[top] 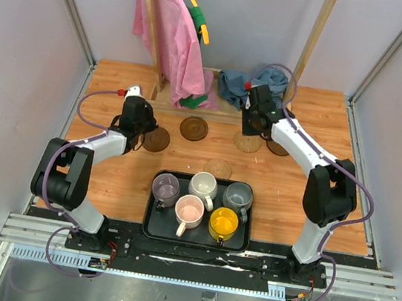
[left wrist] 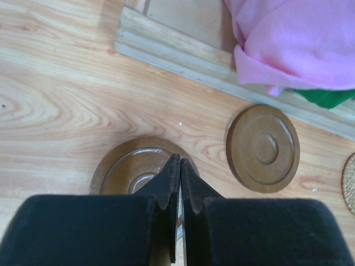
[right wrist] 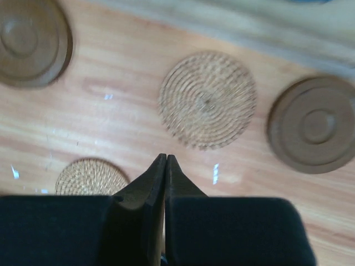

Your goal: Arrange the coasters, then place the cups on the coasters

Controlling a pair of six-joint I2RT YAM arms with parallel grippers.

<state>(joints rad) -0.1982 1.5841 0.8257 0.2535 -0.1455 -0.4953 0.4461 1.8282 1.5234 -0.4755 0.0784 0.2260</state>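
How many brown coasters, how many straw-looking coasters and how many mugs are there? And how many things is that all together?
Dark brown coasters: 3
Tan woven coasters: 2
Mugs: 5
Total: 10

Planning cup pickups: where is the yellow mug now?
In the top view, the yellow mug sits in the black tray, on its near right side, beside the pink mug, with the grey-blue mug just behind it.

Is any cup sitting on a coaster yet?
No: the top view shows all five cups standing inside the black tray, while the coasters lie beyond it with nothing on them.
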